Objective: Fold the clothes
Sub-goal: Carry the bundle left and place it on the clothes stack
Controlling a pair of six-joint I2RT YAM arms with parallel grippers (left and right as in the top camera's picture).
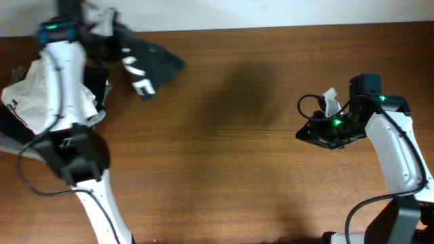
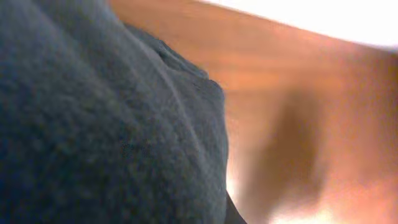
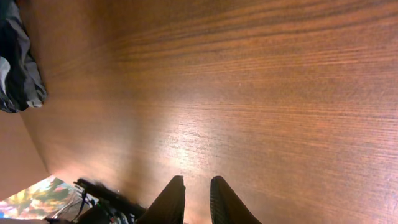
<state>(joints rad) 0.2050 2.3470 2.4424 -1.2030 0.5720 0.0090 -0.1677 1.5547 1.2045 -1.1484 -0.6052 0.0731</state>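
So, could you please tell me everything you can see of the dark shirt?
The dark shirt is charcoal, almost black, of soft, fuzzy cloth. It hangs crumpled from the left gripper, not spread flat, near the table's far left corner, beside a white garment. White block lettering shows on an upturned fold. The left gripper's fingers are hidden, but its wrist camera is filled with dark fabric, so it seems clamped on it.

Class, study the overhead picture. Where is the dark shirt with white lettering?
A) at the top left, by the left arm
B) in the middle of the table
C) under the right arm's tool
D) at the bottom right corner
A: the dark shirt hangs bunched at the top left from the left arm, far from the right tool, which has only bare wood below it.
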